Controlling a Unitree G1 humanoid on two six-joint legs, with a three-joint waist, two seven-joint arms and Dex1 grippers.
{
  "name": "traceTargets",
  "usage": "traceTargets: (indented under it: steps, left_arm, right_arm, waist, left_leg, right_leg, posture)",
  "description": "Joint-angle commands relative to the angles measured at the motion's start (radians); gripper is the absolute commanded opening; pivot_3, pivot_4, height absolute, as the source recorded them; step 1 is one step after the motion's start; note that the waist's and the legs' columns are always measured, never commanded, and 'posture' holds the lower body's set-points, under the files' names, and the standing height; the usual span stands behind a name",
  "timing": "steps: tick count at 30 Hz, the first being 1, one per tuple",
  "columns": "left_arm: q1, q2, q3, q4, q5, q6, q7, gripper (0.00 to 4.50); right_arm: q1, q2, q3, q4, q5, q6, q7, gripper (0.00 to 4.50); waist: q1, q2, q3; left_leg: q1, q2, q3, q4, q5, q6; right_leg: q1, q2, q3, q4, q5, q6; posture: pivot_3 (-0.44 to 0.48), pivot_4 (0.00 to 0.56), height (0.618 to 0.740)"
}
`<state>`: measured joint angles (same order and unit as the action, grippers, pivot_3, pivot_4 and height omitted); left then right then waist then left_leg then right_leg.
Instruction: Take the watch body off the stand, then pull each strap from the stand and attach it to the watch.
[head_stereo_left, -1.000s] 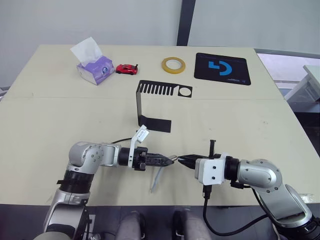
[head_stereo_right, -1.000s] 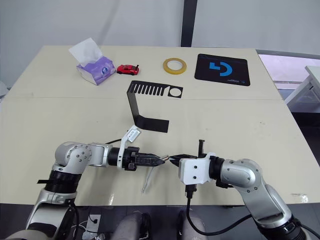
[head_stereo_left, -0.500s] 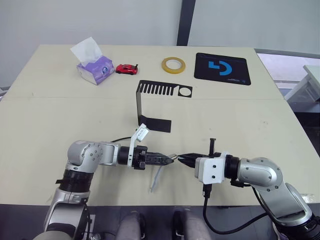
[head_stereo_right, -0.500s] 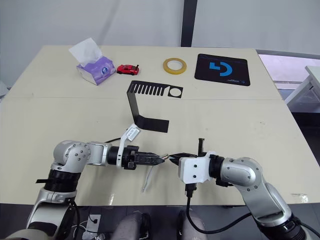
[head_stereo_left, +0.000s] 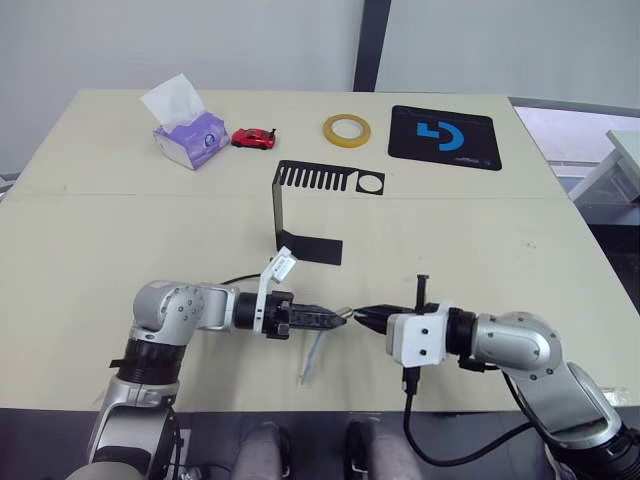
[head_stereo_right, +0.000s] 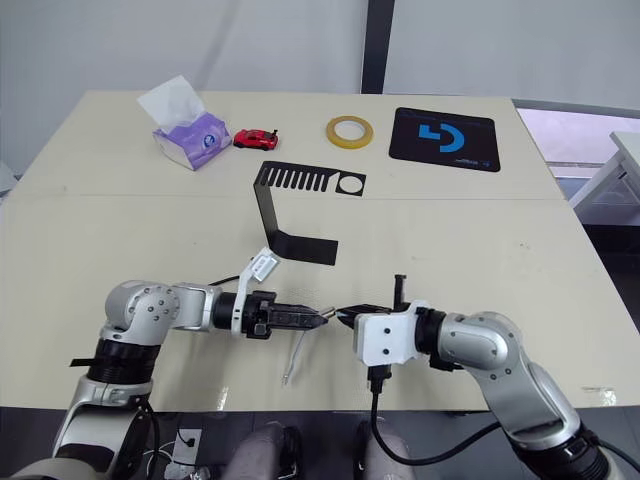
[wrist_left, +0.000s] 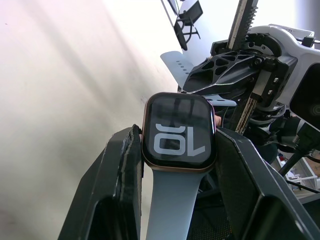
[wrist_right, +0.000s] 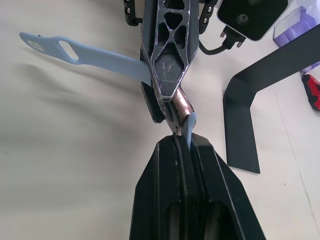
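Change over the last second: slight; the right gripper (head_stereo_left: 368, 318) has edged a little toward the left gripper (head_stereo_left: 338, 321), the tips now almost meeting over the near part of the table (head_stereo_left: 120, 220), everything else as before; judged a fine closing move for seating the second strap, not a new step. Watch body (wrist_left: 179, 131): clamped across its sides by the left fingers (wrist_left: 120, 170), screen facing the left wrist camera, held above the table. First strap (head_stereo_left: 311, 358): already joined to the body, hanging from it down toward the near edge. Second strap (wrist_right: 188, 126): pinched in the closed right fingers (wrist_right: 172, 165), its free end touching or just at the body's open end; whether it has entered the slot cannot be told. Stand (head_stereo_left: 300, 212): mid-table, bare of body and straps, well apart from both grippers. Progress, as judged: body off, one strap on, last strap at the joint. Room: the work hangs close to the near table edge, the first strap's tip nearest it; open surface lies to both sides and toward the stand. Far objects, all well clear: tissue box (head_stereo_left: 188, 133), toy car (head_stereo_left: 253, 138), tape ring (head_stereo_left: 346, 129), mat (head_stereo_left: 444, 137)
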<state>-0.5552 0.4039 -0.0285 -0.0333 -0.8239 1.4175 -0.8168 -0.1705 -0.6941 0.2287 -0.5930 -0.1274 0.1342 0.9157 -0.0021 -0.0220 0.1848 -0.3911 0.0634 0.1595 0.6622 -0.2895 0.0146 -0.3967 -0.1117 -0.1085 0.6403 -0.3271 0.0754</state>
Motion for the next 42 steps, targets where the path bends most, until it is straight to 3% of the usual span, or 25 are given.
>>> traceTargets:
  steps: [1,42]
  left_arm:
    - [-0.025,-0.042,-0.021,-0.065,-0.047,0.001,-0.008,1.7]
    - [-0.022,-0.064,-0.011,-0.08,-0.057,0.024,0.013,1.7]
  right_arm:
    - [-0.019,0.024,0.048,-0.052,0.02,-0.015,0.005,0.0]
    - [-0.052,0.041,0.065,-0.009,-0.006,0.019,0.001,0.0]
  waist:
    - [0.0,0.0,0.0]
    - [0.0,0.0,0.0]
  left_leg:
    - [0.0,0.0,0.0,0.0,0.0,0.0]
    - [0.0,0.0,0.0,0.0,0.0,0.0]
  right_leg:
    - [0.0,0.0,0.0,0.0,0.0,0.0]
    - [0.0,0.0,0.0,0.0,0.0,0.0]
  posture:
    - [0.0,0.15,0.74]
    - [0.0,0.15,0.74]
